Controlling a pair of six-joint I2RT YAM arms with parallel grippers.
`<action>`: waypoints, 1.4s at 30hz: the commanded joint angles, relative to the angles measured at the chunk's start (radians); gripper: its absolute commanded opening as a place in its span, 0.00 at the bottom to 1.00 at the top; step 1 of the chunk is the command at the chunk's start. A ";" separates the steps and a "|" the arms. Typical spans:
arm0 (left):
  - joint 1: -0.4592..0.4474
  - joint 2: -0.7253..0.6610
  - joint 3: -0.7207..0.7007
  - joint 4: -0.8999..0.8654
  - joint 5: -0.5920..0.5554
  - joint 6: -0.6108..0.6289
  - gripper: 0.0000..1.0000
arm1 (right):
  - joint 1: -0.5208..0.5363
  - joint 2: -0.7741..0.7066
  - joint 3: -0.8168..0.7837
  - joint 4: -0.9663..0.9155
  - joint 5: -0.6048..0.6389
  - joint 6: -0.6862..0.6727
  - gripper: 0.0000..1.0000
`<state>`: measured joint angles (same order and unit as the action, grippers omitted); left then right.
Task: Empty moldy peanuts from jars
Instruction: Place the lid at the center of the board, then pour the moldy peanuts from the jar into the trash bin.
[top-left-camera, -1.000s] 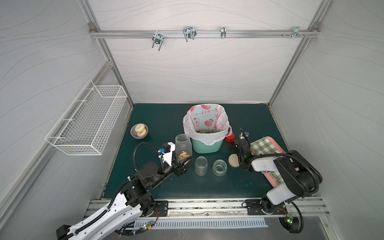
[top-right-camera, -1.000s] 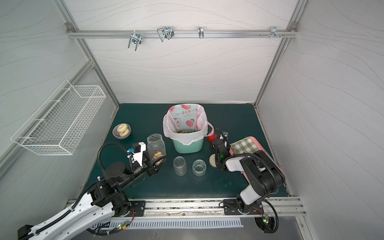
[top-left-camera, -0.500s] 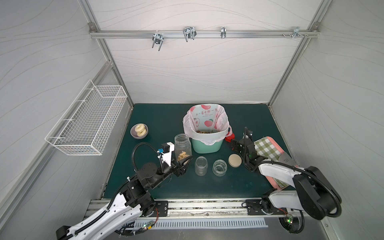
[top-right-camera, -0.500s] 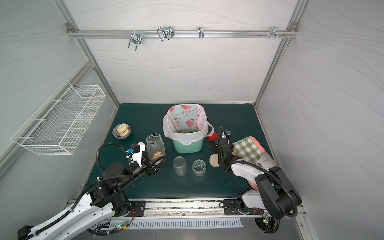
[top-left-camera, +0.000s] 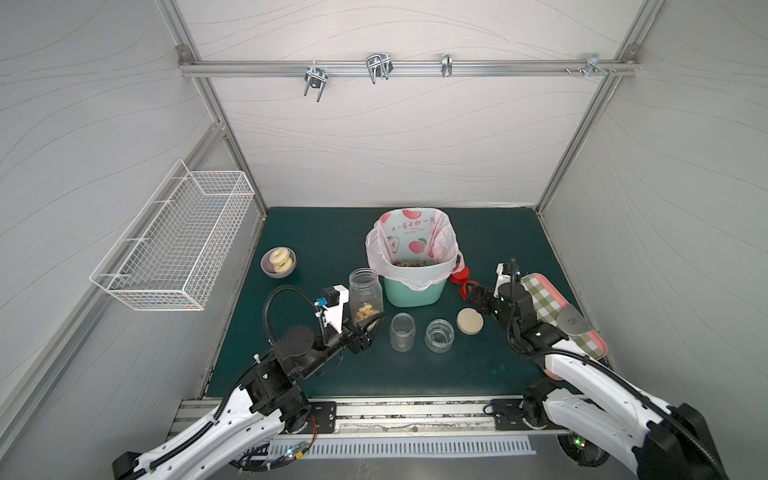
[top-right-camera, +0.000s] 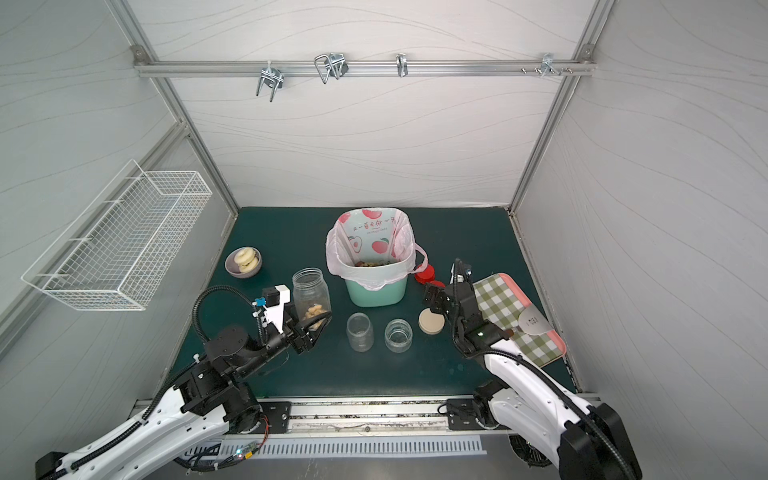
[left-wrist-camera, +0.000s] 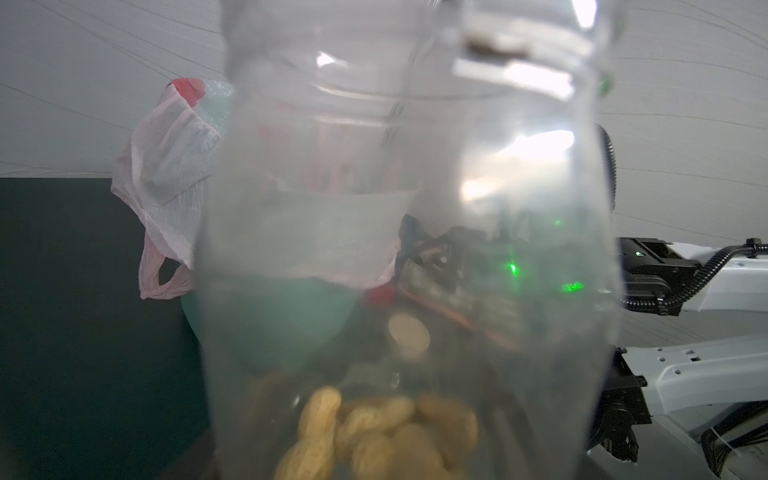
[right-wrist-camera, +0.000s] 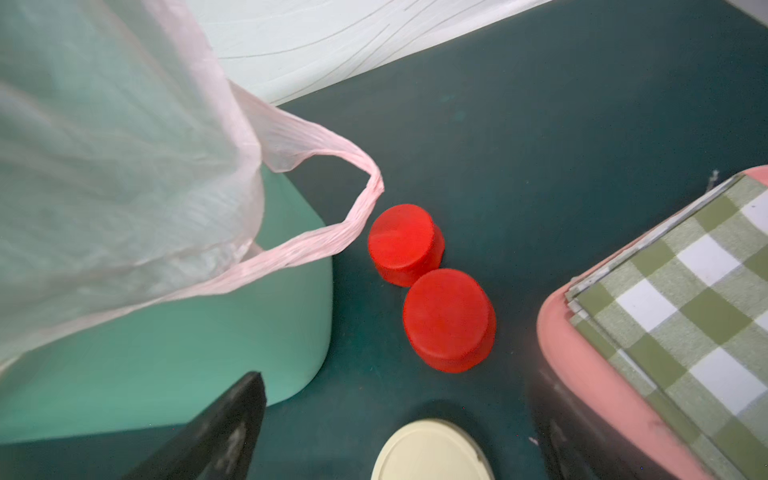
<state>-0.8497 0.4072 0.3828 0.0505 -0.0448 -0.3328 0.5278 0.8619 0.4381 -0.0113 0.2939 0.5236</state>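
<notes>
Left hand (top-left-camera: 368, 328) gripped the base of the one filled jar (top-left-camera: 365, 286), held upright so no moldy peanuts (top-left-camera: 365, 311) spilled; two empty jars (top-left-camera: 402, 331) stood alongside; right hand (top-left-camera: 471, 291), spread wide and holding nothing, hovered near red lids (right-wrist-camera: 449, 320) parked beside the bin (top-left-camera: 411, 291)

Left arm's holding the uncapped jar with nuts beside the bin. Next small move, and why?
Probably lift the left gripper and carry its open jar over the mint bin: peanuts lie inside, its lid is off, and both other jars stand empty.
</notes>
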 joint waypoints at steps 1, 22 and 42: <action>0.005 -0.013 0.021 0.045 0.012 0.009 0.34 | -0.005 -0.066 0.026 -0.143 -0.133 -0.013 0.99; 0.006 0.023 0.024 0.125 0.085 -0.014 0.34 | 0.120 0.017 0.401 -0.501 -0.693 -0.213 0.99; 0.007 0.077 0.012 0.275 0.250 -0.053 0.34 | 0.293 0.158 0.543 -0.018 -0.989 -0.137 0.99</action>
<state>-0.8459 0.4774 0.3828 0.2173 0.1589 -0.3683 0.8066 0.9863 0.9455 -0.1825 -0.6460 0.3710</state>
